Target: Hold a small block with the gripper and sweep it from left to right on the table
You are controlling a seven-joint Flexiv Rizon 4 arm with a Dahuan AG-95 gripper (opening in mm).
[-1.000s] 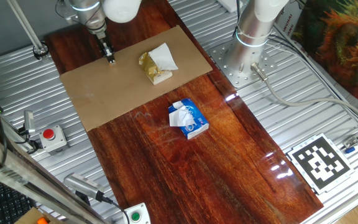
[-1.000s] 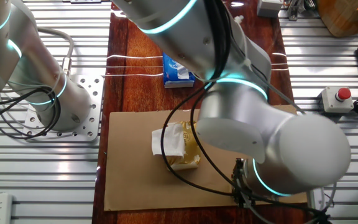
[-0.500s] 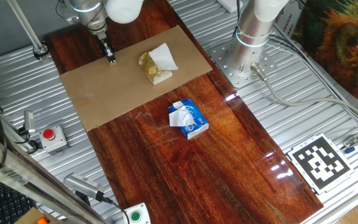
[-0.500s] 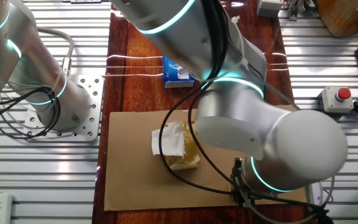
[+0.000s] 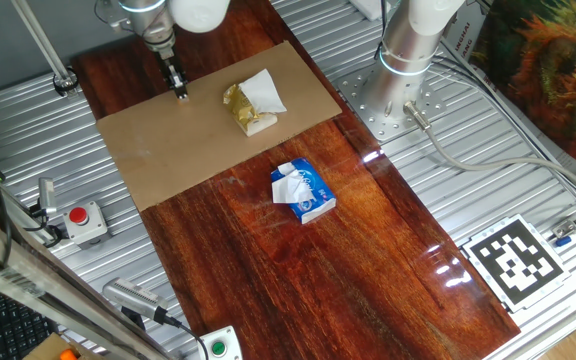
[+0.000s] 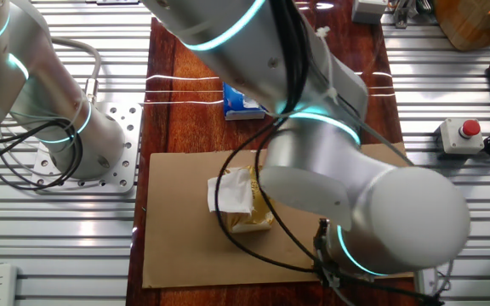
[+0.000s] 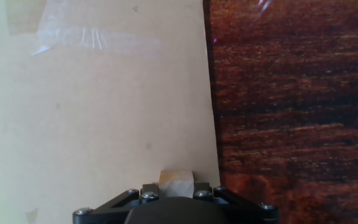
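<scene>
The pincer (image 5: 180,95) is clamped on the small block (image 7: 176,184) over the cardboard sheet (image 5: 208,130), at 12 o'clock on the tabletop (image 5: 298,270).

Bright, even light; white glare streaks the glossy table (image 5: 298,280); hand view soft

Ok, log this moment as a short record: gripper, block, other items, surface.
gripper: narrow black two-finger gripper, tips down at the far edge of the cardboard
block: tiny pale tan cube, seen between the gripper's fingers in the hand view
other items: yellowish crumpled lump with white paper on the cardboard; blue-and-white packet on bare wood
surface: flat tan cardboard sheet on the glossy red-brown wooden table
</scene>
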